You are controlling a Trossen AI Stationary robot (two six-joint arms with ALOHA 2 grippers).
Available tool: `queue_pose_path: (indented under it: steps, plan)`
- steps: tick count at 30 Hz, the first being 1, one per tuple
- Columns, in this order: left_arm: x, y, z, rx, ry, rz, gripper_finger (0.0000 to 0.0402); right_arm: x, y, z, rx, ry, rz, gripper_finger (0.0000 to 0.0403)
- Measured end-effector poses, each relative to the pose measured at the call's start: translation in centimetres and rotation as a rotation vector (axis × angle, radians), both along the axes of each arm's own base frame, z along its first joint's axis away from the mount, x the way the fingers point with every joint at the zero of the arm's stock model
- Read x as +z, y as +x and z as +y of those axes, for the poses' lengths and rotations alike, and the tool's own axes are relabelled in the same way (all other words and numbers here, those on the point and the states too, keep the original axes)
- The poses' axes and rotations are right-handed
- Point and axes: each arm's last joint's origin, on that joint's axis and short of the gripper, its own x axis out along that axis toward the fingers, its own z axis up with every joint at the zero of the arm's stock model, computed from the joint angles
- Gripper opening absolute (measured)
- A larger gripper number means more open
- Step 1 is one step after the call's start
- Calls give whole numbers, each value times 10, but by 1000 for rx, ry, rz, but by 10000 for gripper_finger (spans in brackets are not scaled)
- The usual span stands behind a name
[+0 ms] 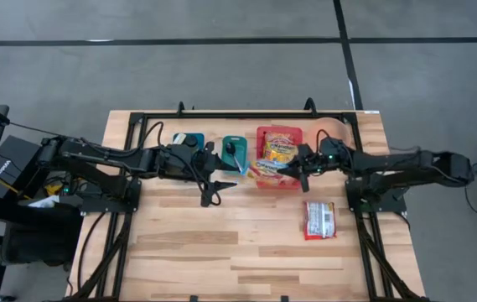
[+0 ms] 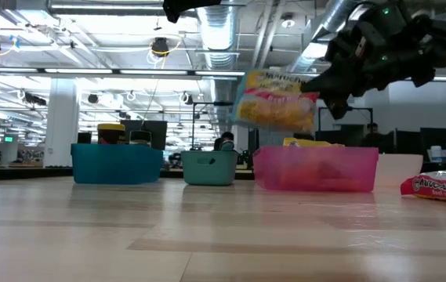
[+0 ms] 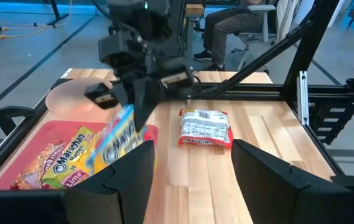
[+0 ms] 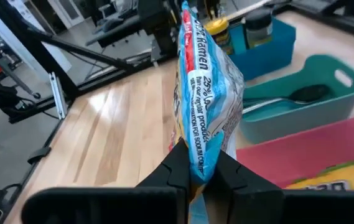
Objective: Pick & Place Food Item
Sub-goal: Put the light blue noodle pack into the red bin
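My right gripper [image 1: 303, 173] is shut on a yellow and blue ramen packet [image 2: 276, 100], held above the left near corner of the pink bin [image 2: 315, 171]. The bin [image 1: 278, 139] has more yellow ramen packets in it. The held packet also shows in the left wrist view [image 3: 116, 142] and the right wrist view [image 4: 203, 93]. My left gripper [image 1: 213, 191] is open and empty, just left of the bin and over bare table. Another red and white packet [image 1: 319, 220] lies flat on the table near my right arm. My right gripper pinches the ramen packet's end seam [image 4: 196, 163] between its two fingers. The fingers come roughly level from the table's right. The packet stands on edge, reaches away from the fingers toward the left, and is lifted clear above the bin's rim.
A teal bin [image 1: 235, 154] with a spoon and a blue bin [image 1: 189, 143] with jars stand left of the pink bin. A pale plate [image 1: 332, 130] lies at the back right. Bare wood fills the table's near half [image 1: 221, 252].
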Motion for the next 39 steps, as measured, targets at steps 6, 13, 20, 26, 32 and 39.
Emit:
queue_pose_path:
  steps: [6, 13, 20, 26, 32, 39]
  plan:
    - [0, 0, 0, 0, 0, 0, 210, 0, -23, -5, -48, 29, 124, 23]
    - [0, 0, 0, 0, 0, 1, 210, 0, -41, -15, -117, 18, 191, 19]
    - [0, 0, 0, 0, 0, 1, 210, -3, -49, -21, -142, 20, 239, 21]
    - [0, 0, 0, -1, 0, 0, 210, -10, -54, -25, -120, 77, 289, 20]
    - [-4, 0, 0, 0, -1, -12, 210, -9, -54, -27, -131, 63, 276, 21]
    - [-20, 0, 0, 0, -2, -17, 210, -9, -54, -28, -140, 66, 278, 49]
